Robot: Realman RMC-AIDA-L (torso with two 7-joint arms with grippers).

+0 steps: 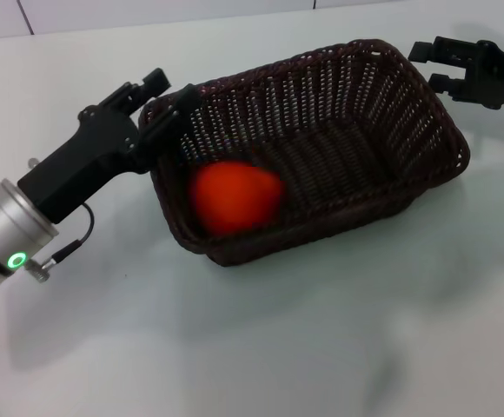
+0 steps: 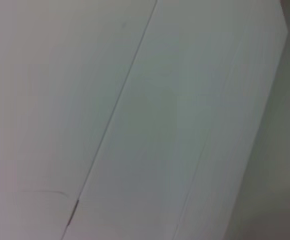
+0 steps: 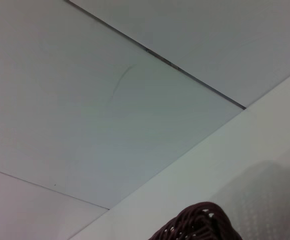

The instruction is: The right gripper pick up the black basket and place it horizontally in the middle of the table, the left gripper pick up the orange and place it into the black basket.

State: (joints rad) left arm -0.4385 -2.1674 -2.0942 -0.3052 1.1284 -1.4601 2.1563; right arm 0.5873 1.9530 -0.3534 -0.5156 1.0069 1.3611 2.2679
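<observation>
The black basket (image 1: 356,130) lies lengthwise across the middle of the white table (image 1: 235,347). The orange (image 1: 235,197) is still moving inside it, at its left end. My left gripper (image 1: 173,88) is open and empty, just above the basket's left rim and up-left of the orange. My right gripper (image 1: 426,65) is open and empty, just off the basket's far right corner, apart from it. A bit of the basket's braided rim (image 3: 195,225) shows in the right wrist view. The left wrist view shows neither basket nor orange.
The table's far edge meets a pale wall (image 1: 148,10) behind the basket. The wrist views show pale wall panels with seams (image 2: 120,95) (image 3: 155,55).
</observation>
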